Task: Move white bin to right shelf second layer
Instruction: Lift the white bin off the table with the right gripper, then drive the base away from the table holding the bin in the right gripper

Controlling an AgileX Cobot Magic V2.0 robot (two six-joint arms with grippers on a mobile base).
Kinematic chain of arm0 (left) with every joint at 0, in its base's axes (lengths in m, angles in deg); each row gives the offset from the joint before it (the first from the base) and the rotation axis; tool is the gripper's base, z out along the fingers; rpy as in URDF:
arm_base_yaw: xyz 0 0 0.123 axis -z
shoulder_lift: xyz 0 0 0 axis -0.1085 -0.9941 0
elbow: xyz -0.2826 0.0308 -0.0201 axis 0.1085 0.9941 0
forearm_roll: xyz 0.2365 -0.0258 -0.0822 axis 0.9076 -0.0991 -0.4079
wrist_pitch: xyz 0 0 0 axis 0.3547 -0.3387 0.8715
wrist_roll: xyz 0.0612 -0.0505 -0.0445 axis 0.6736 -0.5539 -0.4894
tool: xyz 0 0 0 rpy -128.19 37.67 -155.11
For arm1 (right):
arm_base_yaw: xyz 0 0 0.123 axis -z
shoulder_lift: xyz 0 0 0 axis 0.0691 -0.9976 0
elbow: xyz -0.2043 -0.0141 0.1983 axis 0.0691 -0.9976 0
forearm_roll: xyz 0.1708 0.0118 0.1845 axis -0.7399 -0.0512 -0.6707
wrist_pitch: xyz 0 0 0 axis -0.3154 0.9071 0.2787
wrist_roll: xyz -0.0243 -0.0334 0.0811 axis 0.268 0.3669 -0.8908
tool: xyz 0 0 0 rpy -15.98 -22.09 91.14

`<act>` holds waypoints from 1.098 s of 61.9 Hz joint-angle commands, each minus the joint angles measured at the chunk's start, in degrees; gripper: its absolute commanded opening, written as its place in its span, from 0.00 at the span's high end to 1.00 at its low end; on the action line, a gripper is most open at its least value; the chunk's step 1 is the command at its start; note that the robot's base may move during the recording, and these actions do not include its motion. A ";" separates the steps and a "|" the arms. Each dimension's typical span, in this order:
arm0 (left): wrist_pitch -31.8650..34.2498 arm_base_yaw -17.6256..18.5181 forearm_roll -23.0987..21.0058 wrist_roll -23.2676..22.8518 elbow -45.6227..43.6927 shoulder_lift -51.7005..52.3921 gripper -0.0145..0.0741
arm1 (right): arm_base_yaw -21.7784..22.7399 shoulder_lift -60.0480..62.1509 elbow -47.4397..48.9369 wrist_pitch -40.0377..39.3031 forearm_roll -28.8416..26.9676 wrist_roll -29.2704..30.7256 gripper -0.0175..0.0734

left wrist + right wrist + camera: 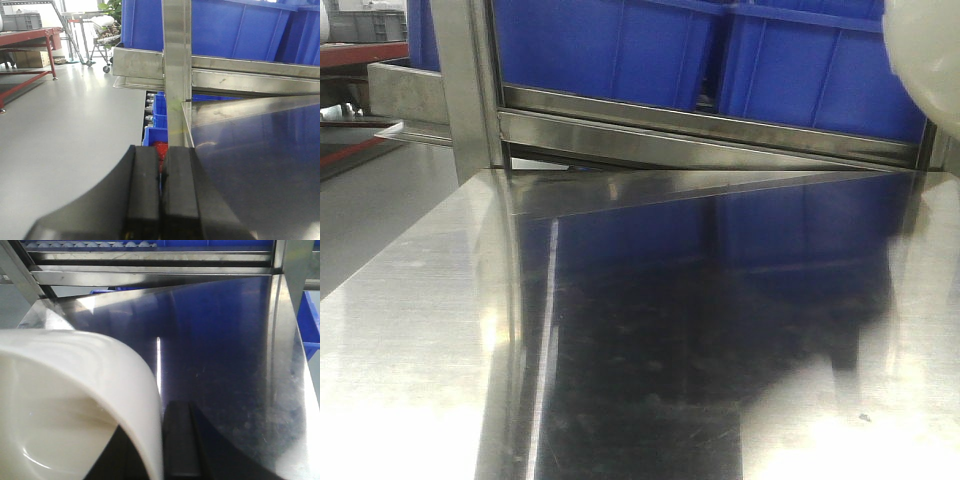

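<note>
Now | left claw (161, 165) clenched, empty | right claw (162, 432) clamped on white bin (65, 390) wall, above steel tabletop (240, 365)

white bin (75, 390) over tabletop (225, 365), crates (620, 50) behind

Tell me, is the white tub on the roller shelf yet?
Not yet. Done: the white bin is up off the steel tabletop. In hand: the right gripper grips it. Left: setting it on the roller shelf. The left gripper is shut, empty.

Blue crates (620, 50); white bin (75, 390) glossy cream-white; tabletop (410, 380) shiny steel, blue reflections; left end effector (161, 165) black.
</note>
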 commanded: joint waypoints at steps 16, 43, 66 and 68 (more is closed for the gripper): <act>4.87 0.16 -0.35 -0.15 2.11 0.80 0.74 | 0.26 -0.03 1.75 -5.67 -1.03 0.29 0.75; 4.87 0.16 -0.35 -0.15 2.11 0.80 0.74 | 0.26 -0.03 1.75 -5.67 -1.03 0.29 0.75; 4.87 0.16 -0.35 -0.15 2.11 0.80 0.74 | 0.26 -0.03 1.75 -5.67 -1.03 0.29 0.75; 4.87 0.16 -0.35 -0.15 2.11 0.80 0.74 | 0.26 -0.03 1.75 -5.67 -1.03 0.29 0.75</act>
